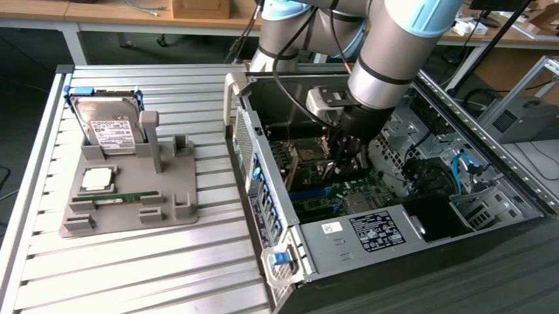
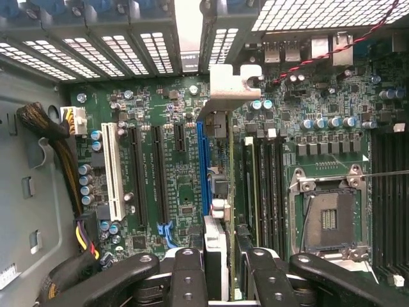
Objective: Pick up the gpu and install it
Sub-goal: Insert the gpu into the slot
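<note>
Tool [image 2: 220, 278] clamps the gpu [image 2: 216, 246] edge-on — long axis seemingly along the blue slot [image 2: 202, 166].

The counter [image 1: 131, 275] is ribbed, bare silvery metal; the holder [image 1: 122, 222] on it is matt grey plastic. The case [image 1: 323, 258] is dull sheet metal. The gripper [image 2: 222, 265] is matt black, the gpu [image 2: 217, 240] silvery-edged.

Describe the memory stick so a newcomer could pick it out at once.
On the slatted table beside the open computer case sits a grey holder. The memory stick lies flat on it, just nearer the camera than the square chip. It is the only slim green strip; the hard drive at the holder's far end is boxy, silver and upright.
</note>
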{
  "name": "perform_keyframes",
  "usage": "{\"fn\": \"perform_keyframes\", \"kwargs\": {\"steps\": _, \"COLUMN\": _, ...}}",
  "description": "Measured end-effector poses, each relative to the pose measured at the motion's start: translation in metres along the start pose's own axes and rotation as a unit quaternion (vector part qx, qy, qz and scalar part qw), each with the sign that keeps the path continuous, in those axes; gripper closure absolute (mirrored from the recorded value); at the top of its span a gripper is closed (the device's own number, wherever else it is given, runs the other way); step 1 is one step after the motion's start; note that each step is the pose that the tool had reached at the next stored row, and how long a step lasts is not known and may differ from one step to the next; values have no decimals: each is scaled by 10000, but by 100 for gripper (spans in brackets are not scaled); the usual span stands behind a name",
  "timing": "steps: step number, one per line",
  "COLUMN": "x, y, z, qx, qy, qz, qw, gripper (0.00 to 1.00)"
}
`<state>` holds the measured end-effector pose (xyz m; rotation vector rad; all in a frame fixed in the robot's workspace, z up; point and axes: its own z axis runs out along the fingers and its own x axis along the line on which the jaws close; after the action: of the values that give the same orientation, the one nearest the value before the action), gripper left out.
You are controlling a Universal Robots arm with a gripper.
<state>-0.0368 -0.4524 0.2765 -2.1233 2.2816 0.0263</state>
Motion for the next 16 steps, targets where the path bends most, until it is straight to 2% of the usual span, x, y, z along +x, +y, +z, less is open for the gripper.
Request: {"fn": "perform_keyframes", "kwargs": {"steps": 16, "x": 25, "y": 38, "z": 44, "qx": 0, "qy": 1, "qz": 0, "qw": 10000, "gripper": 70}}
